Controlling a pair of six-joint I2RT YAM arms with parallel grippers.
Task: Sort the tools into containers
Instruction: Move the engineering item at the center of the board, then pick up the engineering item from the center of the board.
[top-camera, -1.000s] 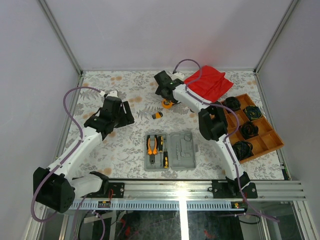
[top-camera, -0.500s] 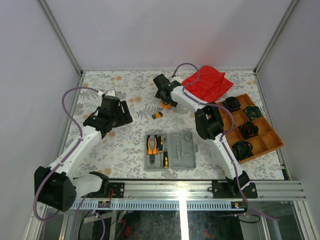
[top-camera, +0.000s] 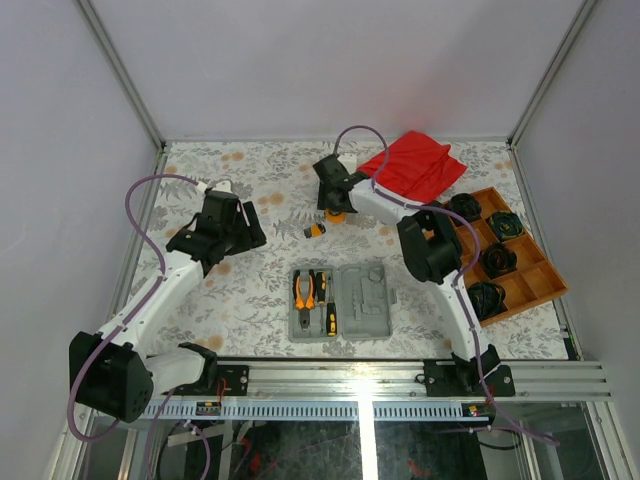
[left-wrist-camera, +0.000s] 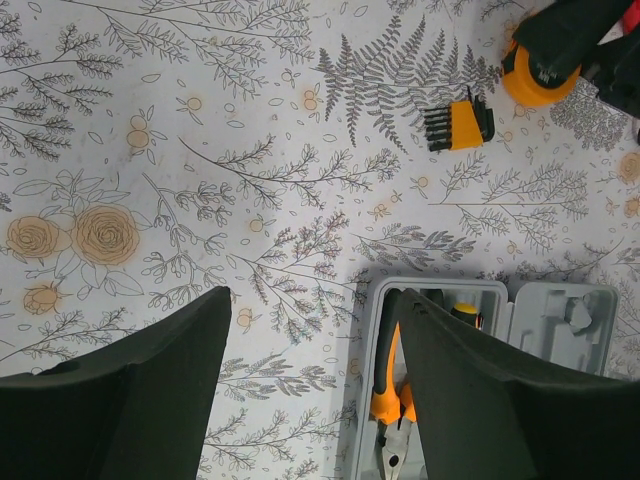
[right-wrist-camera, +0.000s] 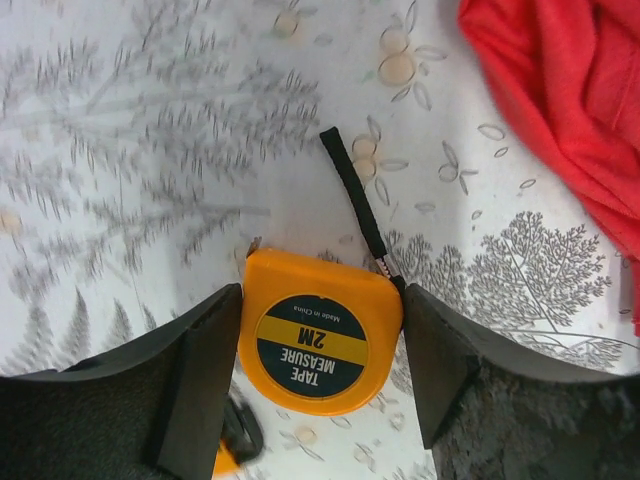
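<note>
R gripper (top-camera: 334, 200) has come down over the tape (right-wrist-camera: 320, 345) since a sec ago, jaws narrower. Both fingers now press its sides, gripping it. Tape sits on worktop (top-camera: 250, 290), mid, toward far edge, near red cloth (top-camera: 415, 165). L gripper (left-wrist-camera: 312, 300) unmoved: open, empty, above worktop's left part. Case (top-camera: 372, 300) at near edge, w/ pliers (top-camera: 304, 290) + screwdrivers (top-camera: 330, 320) in left half. Hex-key set (top-camera: 316, 230) loose betw. tape & case.
</note>
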